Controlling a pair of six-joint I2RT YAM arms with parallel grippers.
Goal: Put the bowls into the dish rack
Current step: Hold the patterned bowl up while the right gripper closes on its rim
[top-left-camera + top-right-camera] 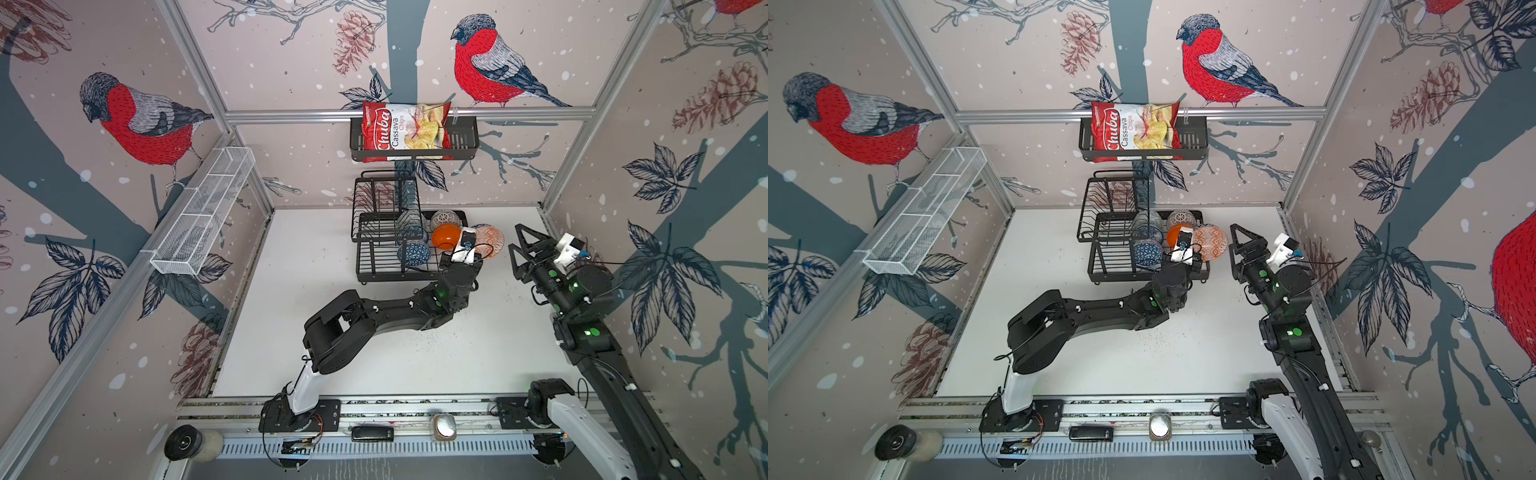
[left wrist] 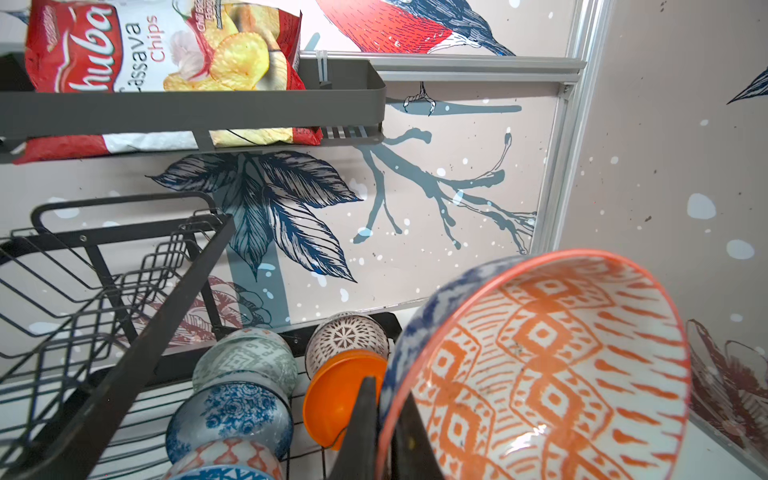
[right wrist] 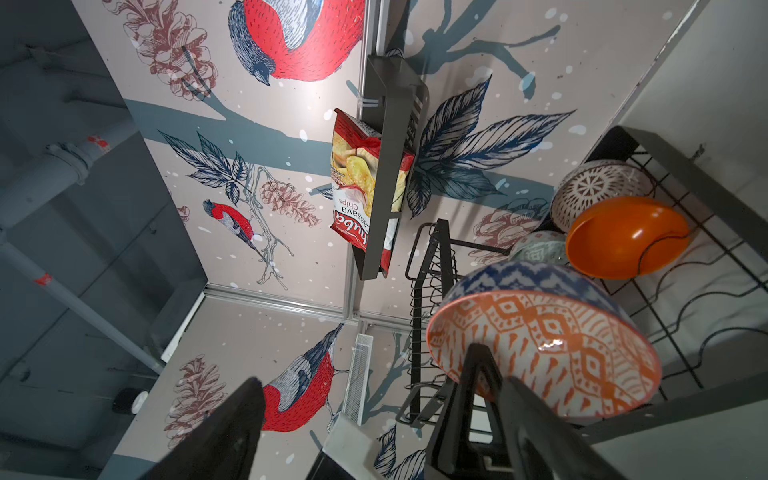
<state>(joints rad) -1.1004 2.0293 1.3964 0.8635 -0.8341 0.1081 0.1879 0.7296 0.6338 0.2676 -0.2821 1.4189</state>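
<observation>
The black wire dish rack (image 1: 376,266) (image 1: 1108,266) stands at the back of the table. On its lower tier rest a grey-green bowl (image 2: 245,357), a blue-white bowl (image 2: 232,411), a white bowl with black lines (image 1: 444,219) and a plain orange bowl (image 1: 445,237) (image 3: 623,237). My left gripper (image 2: 384,395) is shut on the rim of the orange-red patterned bowl (image 1: 492,239) (image 2: 548,365), which hangs tilted at the rack's right end. The right gripper (image 1: 516,239) (image 3: 365,370) stands open and empty just right of that bowl.
A black slatted basket (image 1: 463,143) with a chips bag (image 1: 405,131) hangs on the back wall above the rack. A long white mesh basket (image 1: 203,216) is fixed to the left wall. The right wall stands close behind the right arm.
</observation>
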